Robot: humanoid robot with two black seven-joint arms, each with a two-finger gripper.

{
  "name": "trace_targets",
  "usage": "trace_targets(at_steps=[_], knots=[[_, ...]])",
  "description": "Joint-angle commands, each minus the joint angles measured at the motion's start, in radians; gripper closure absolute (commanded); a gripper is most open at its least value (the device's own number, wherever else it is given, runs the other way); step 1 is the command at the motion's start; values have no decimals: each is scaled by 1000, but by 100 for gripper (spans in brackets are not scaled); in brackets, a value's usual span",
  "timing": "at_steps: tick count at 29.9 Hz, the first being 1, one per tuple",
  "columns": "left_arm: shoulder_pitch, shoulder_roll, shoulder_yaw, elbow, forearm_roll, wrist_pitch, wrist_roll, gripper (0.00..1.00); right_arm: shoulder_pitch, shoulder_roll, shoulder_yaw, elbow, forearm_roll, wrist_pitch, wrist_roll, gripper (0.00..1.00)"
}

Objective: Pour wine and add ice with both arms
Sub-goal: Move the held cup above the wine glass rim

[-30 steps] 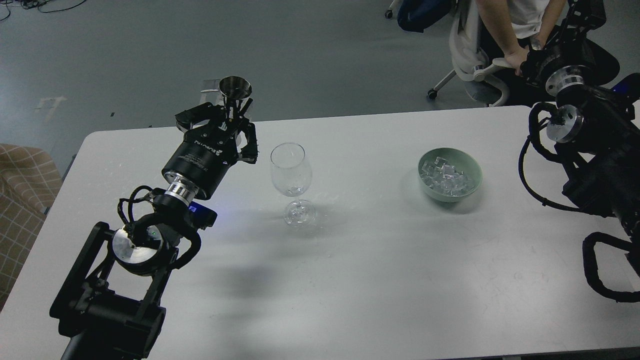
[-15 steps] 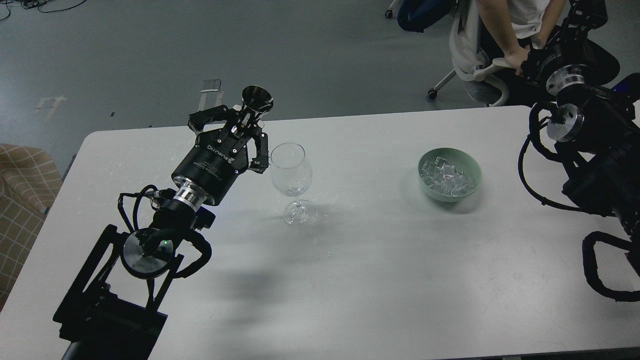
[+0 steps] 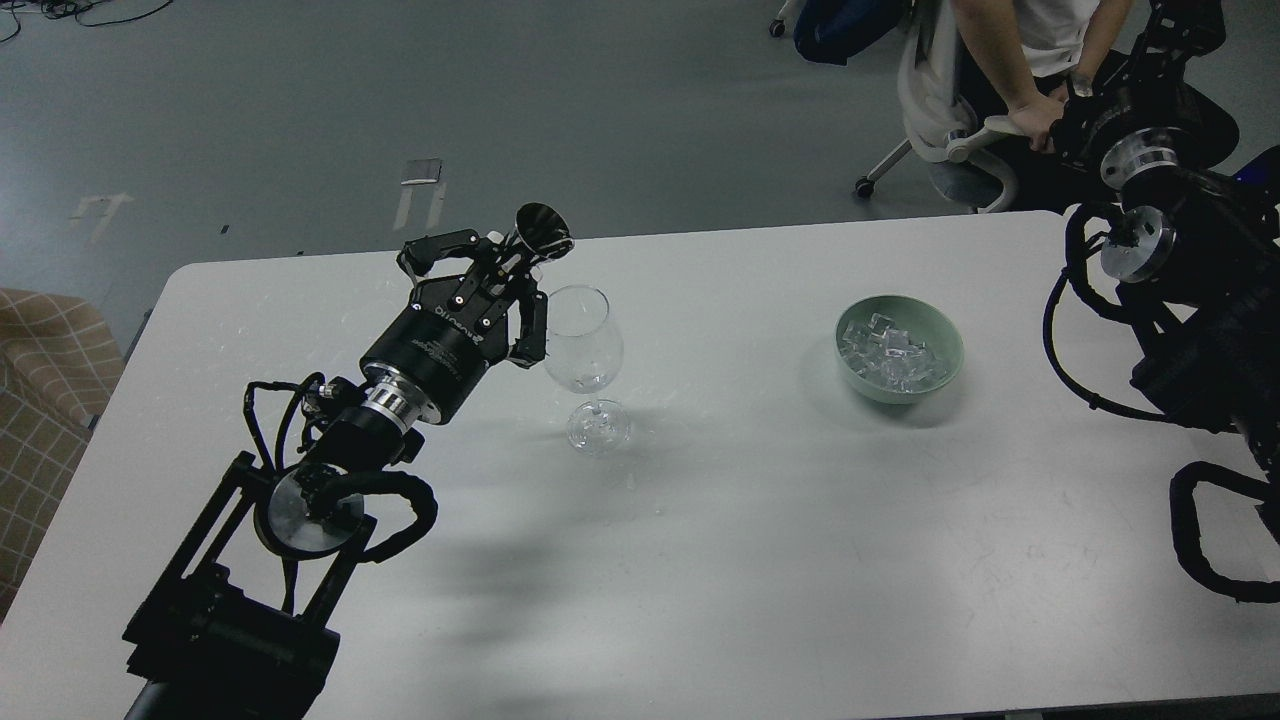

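A clear wine glass (image 3: 583, 350) stands upright on the white table (image 3: 760, 520), with no liquid that I can make out in it. My left gripper (image 3: 500, 280) is shut on a small metal measuring cup (image 3: 540, 228), which is tilted with its mouth toward the glass rim, just left of and above the glass. No wine stream shows. A pale green bowl (image 3: 935, 380) holds several clear ice cubes (image 3: 895, 352) to the right. My right arm (image 3: 1180, 260) is folded at the right edge; its gripper is dark and its fingers cannot be told apart.
A seated person (image 3: 1030, 60) on a white office chair (image 3: 950, 140) is behind the table's far right corner. A checked seat (image 3: 40, 400) stands by the table's left end. The grey floor lies beyond the far edge.
My left gripper has moved right toward the wine glass with the metal cup, and the cup has tipped from upright toward the glass rim. The right arm has barely moved.
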Motion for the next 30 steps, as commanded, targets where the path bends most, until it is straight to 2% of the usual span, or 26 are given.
trace_targets(at_steps=[1, 10, 30], knots=[[-4, 0, 2, 0, 13, 0, 0, 79, 0, 0, 0, 0, 0, 0, 0, 0], [-4, 6, 2, 41, 45, -4, -3, 78, 0, 0, 1, 0, 0, 0, 0, 0], [-10, 13, 2, 54, 148, -33, -4, 78, -2, -5, 0, 2, 2, 0, 0, 0]])
